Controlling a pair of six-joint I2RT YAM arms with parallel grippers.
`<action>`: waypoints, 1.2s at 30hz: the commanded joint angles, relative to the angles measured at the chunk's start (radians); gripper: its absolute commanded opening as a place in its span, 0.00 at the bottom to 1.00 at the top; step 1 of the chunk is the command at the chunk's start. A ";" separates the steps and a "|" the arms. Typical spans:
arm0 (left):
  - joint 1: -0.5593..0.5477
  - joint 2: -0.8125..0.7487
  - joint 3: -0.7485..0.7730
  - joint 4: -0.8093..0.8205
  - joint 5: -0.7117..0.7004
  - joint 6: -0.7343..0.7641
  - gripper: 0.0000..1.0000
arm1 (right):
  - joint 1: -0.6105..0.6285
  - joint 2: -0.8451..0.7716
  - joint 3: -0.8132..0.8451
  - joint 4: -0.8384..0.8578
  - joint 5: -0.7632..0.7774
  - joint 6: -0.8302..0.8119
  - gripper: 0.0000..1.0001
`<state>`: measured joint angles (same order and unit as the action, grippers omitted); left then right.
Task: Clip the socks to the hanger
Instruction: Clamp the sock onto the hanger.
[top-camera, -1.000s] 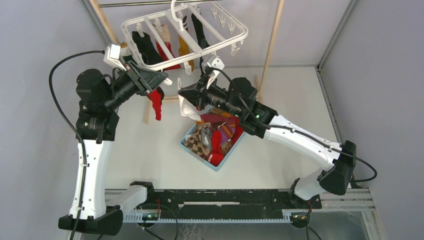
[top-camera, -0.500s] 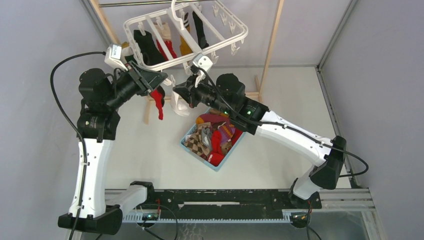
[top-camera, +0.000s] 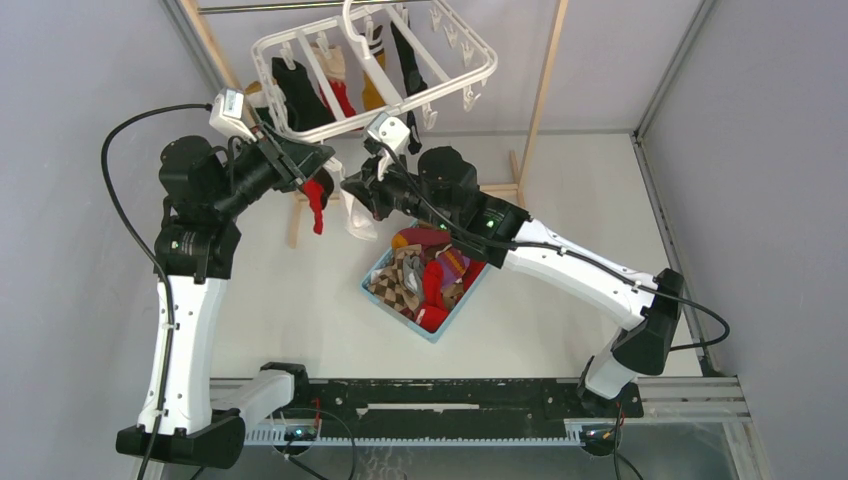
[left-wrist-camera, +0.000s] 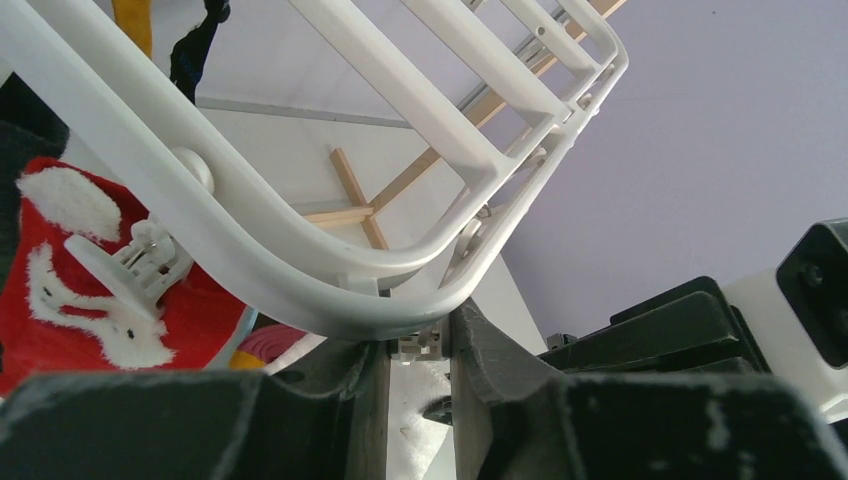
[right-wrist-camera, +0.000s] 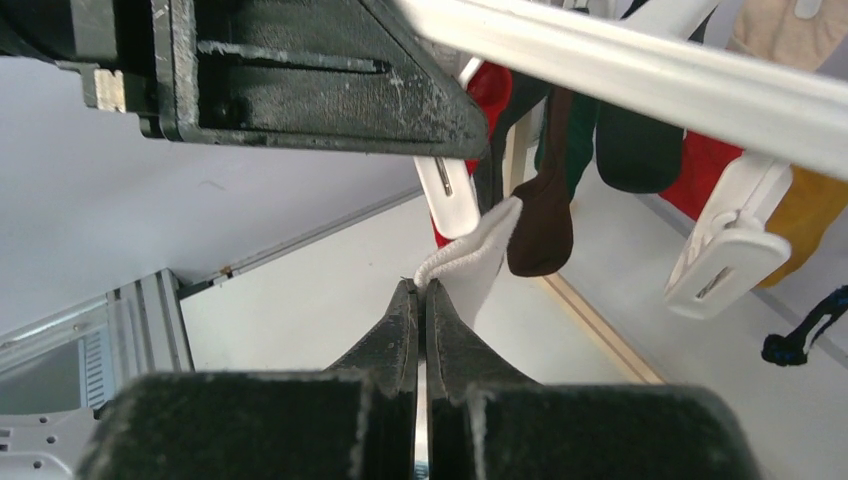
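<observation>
The white hanger (top-camera: 455, 45) hangs at the back, with black, red and mustard socks clipped to it. My left gripper (top-camera: 322, 160) sits under its near corner. In the left wrist view the gripper (left-wrist-camera: 418, 350) is shut on a small white clip (left-wrist-camera: 428, 343) below the hanger (left-wrist-camera: 300, 270). A red sock (top-camera: 315, 200) hangs beside it. My right gripper (top-camera: 348, 187) is just right of the left one. It is shut (right-wrist-camera: 421, 290) on the cuff of a white sock (right-wrist-camera: 470, 265), just below a white clip (right-wrist-camera: 447, 195).
A light-blue basket (top-camera: 397, 315) holding several mixed socks stands mid-table, under the right forearm. Wooden rack posts (top-camera: 540, 90) rise behind the hanger, and a wooden foot (top-camera: 297, 215) lies on the table. Another white clip (right-wrist-camera: 725, 255) dangles to the right.
My right arm has moved slightly left with the white sock, closing in on the left gripper. The hanger has tilted a little. The left gripper has stayed on its clip.
</observation>
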<state>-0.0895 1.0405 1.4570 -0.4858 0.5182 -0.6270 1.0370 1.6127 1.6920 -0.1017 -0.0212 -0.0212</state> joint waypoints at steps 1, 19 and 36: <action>-0.010 -0.006 0.046 -0.044 0.016 0.046 0.00 | 0.018 -0.006 0.038 -0.002 0.021 -0.032 0.00; -0.039 -0.010 0.061 -0.079 -0.017 0.093 0.01 | 0.037 -0.003 0.062 0.008 0.056 -0.051 0.00; -0.043 -0.007 0.069 -0.083 -0.020 0.093 0.01 | 0.049 0.018 0.099 -0.003 0.049 -0.073 0.00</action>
<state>-0.1158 1.0405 1.4704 -0.5194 0.4641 -0.5751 1.0767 1.6264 1.7317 -0.1276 0.0216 -0.0746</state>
